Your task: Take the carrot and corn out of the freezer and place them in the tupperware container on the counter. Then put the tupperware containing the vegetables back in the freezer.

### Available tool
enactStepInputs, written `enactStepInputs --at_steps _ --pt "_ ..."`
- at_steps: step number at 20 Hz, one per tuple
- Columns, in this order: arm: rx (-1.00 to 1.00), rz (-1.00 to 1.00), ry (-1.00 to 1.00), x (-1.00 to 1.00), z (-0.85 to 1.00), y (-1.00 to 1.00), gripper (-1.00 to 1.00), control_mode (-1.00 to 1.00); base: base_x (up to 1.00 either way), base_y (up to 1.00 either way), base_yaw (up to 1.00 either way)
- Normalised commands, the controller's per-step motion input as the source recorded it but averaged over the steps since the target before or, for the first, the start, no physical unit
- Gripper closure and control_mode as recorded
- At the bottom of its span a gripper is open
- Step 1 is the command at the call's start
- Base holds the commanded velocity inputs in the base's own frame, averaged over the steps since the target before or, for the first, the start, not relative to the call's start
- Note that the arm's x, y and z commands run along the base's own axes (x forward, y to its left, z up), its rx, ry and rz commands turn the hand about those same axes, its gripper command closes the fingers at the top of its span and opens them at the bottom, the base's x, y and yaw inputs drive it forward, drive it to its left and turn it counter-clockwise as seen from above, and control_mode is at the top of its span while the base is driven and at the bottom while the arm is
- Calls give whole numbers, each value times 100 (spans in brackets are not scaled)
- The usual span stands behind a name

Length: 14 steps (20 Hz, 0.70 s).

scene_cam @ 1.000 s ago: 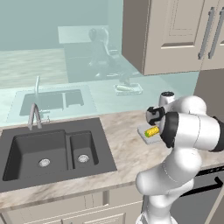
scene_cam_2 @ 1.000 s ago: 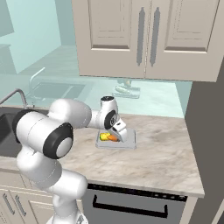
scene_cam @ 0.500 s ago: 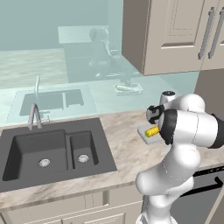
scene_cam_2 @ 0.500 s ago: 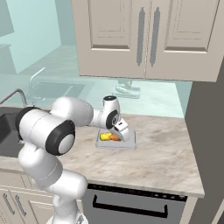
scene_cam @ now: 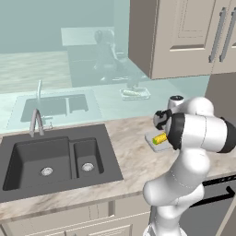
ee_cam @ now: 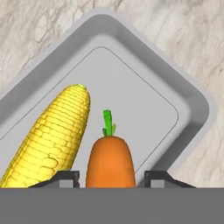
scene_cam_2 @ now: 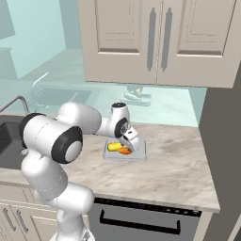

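Note:
The tupperware container [ee_cam: 186, 89] sits on the marbled counter [scene_cam_2: 174, 164]. In it lie the yellow corn [ee_cam: 52, 140] and, beside it, the orange carrot [ee_cam: 109, 162] with its green stub. My gripper [ee_cam: 112, 177] hangs low over the tray, open, one fingertip on each side of the carrot with a thin gap at both. From the right base view the gripper [scene_cam_2: 130, 141] points down into the container [scene_cam_2: 140, 155] over the carrot [scene_cam_2: 125, 151] and corn [scene_cam_2: 114, 147]. The left base view has the corn [scene_cam: 160, 138] showing past my forearm. The freezer's inside is out of view.
A dark double-basin sink [scene_cam: 50, 159] with a faucet [scene_cam: 36, 120] lies left of the tray. Beige wall cabinets [scene_cam_2: 155, 42] hang above the counter. A dark dishwasher front [scene_cam_2: 141, 219] sits below its edge. A tall dark grey panel [scene_cam_2: 223, 141] closes the counter's right end.
The fingers have spread a little away from the carrot, which lies in the tray beside the corn. The hand has stayed over the container.

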Motion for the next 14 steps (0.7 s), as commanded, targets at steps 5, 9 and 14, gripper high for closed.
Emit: enactStepInputs --at_steps 5,9,14 --pt "0 0 -17 0 0 0 -100 -100 0 0 0" --pt "3 0 -23 0 2 0 -100 -100 0 0 0" --pt "9 2 -13 -16 27 7 -100 -100 0 0 0"
